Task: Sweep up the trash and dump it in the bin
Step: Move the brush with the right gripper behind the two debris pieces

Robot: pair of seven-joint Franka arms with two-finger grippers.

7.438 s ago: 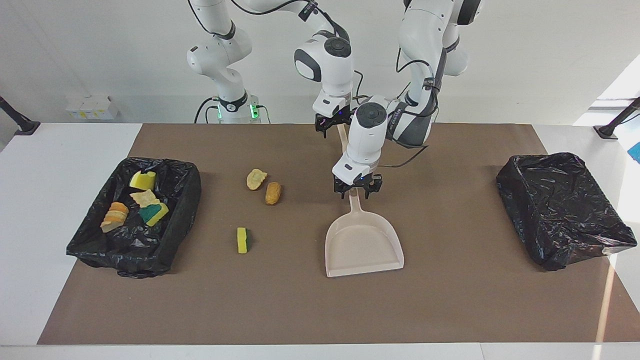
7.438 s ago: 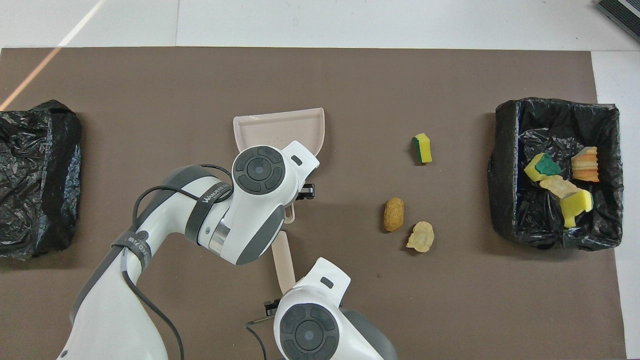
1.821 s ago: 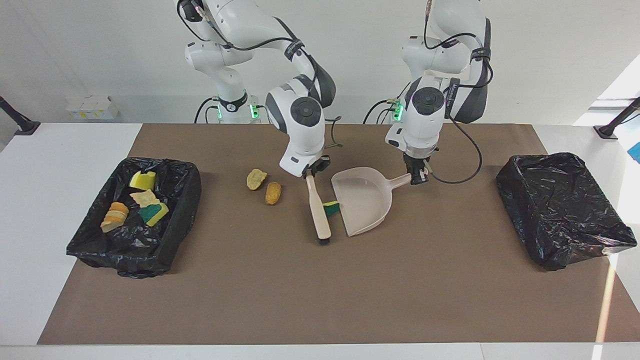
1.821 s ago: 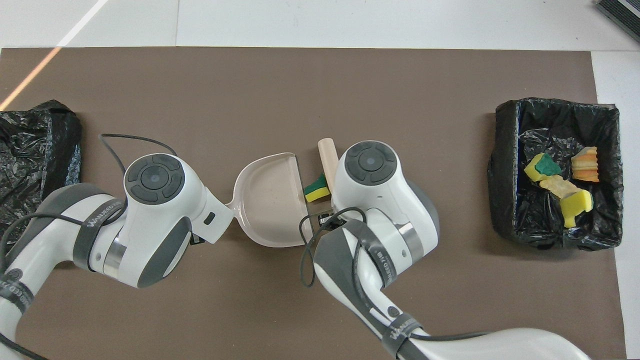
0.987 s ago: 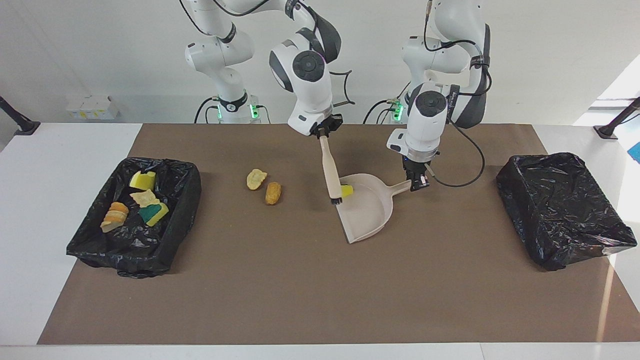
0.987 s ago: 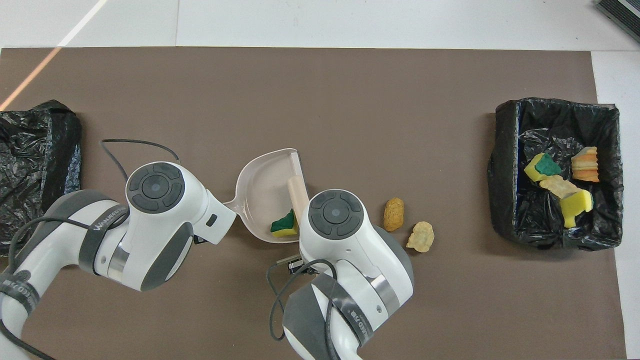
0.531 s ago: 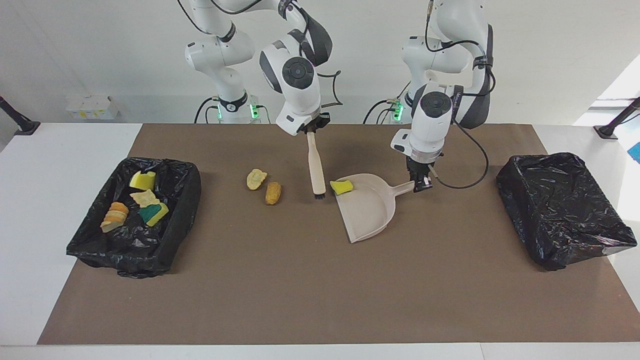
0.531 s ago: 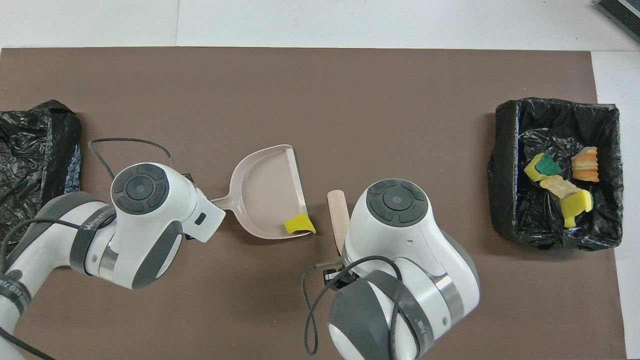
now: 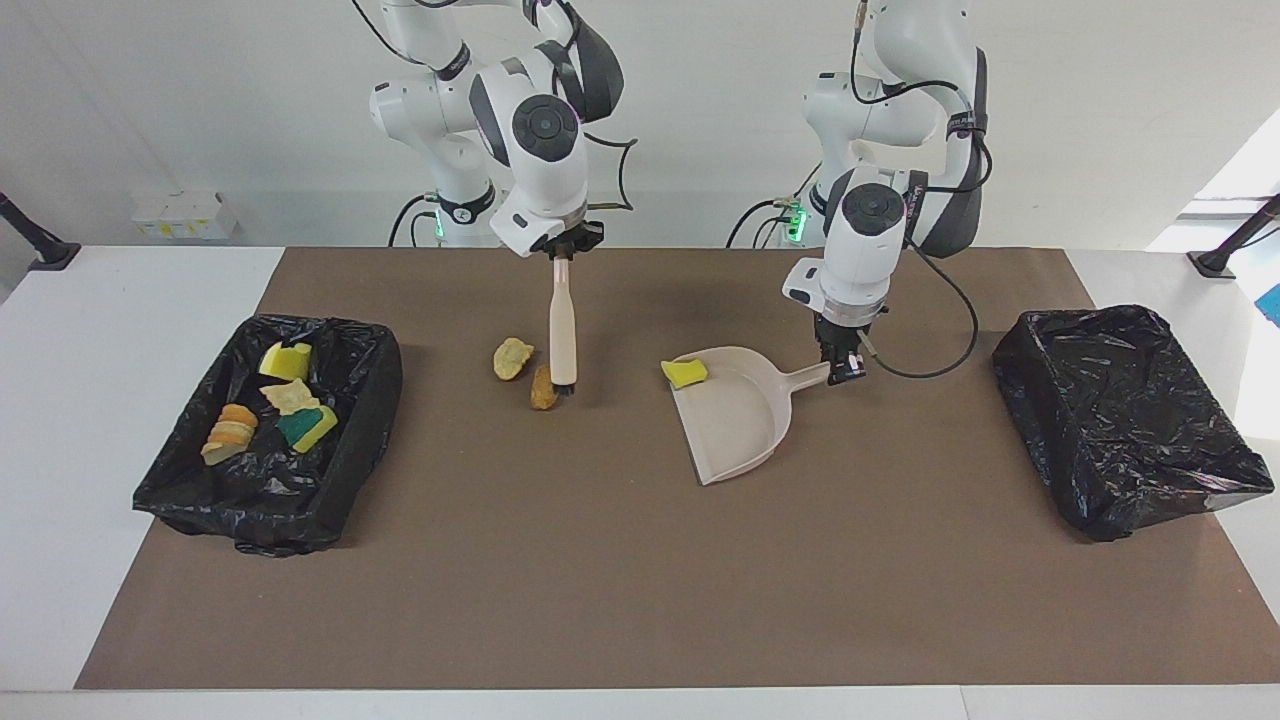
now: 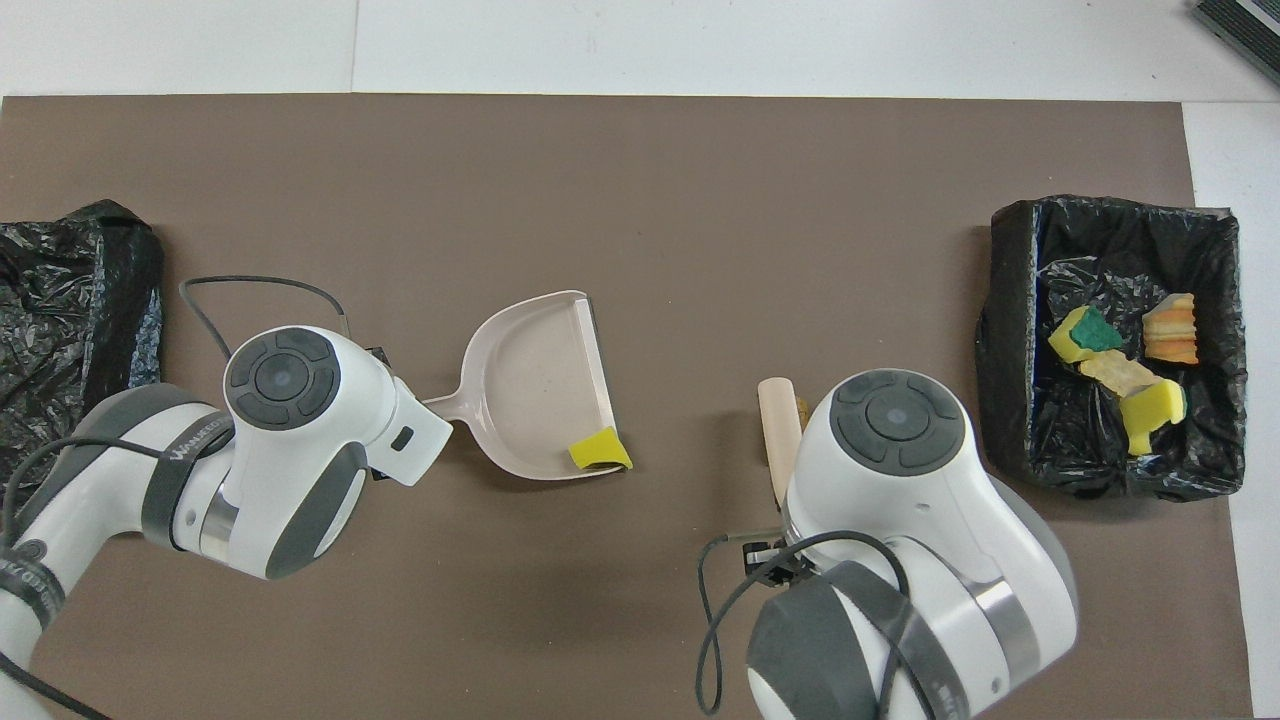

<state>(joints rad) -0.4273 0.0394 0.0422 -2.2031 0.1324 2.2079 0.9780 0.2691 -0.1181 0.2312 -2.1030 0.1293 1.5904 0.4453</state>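
My right gripper (image 9: 562, 250) is shut on the top of the beige brush (image 9: 562, 330), which hangs upright. Its dark bristles stand right beside the orange-brown lump (image 9: 543, 388); a pale tan lump (image 9: 512, 358) lies next to that. In the overhead view my right arm hides the pale lump and only an edge of the orange-brown one shows beside the brush (image 10: 776, 425). My left gripper (image 9: 843, 362) is shut on the handle of the beige dustpan (image 9: 740, 420), which rests on the mat. A yellow sponge piece (image 9: 684, 373) sits at the dustpan's (image 10: 530, 385) open lip, at the corner nearer the robots (image 10: 599, 450).
A black-lined bin (image 9: 365, 375) at the right arm's end holds several trash pieces (image 10: 1120, 375). A second black-lined bin (image 9: 1125, 420) stands at the left arm's end. Brown mat (image 9: 600, 580) covers the table.
My right gripper has carried the brush away from the dustpan's lip toward the right arm's end, up to the orange-brown lump. The sponge piece stays on the dustpan, which has barely moved.
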